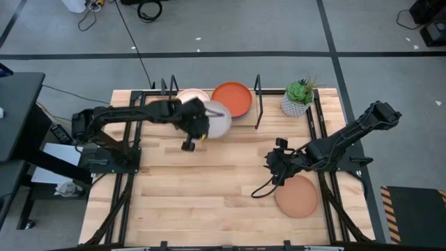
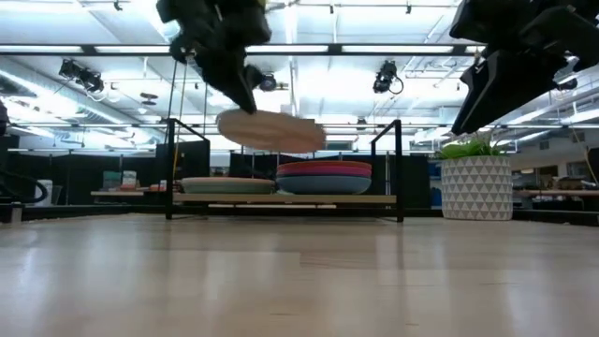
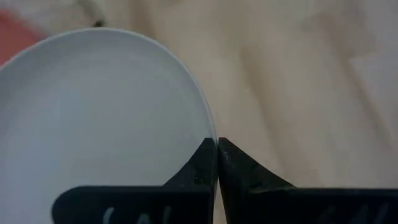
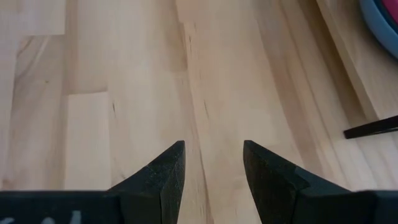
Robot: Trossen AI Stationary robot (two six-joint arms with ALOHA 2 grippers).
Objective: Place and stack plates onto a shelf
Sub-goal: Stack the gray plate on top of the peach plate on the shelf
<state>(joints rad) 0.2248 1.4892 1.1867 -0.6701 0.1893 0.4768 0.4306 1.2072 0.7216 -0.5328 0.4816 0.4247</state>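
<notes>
Left claw (image 1: 202,132) pinched tight on grey plate's (image 1: 217,120) rim, plate hanging above shelf (image 2: 281,198), right claw (image 4: 212,165) empty and parted over table (image 1: 209,195).

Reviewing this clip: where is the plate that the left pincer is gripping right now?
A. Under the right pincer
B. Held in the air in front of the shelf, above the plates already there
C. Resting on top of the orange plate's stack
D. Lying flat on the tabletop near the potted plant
B: the left pincer pinches the rim of the grey plate, which hangs tilted above the shelf, clear of the stacks.
</notes>
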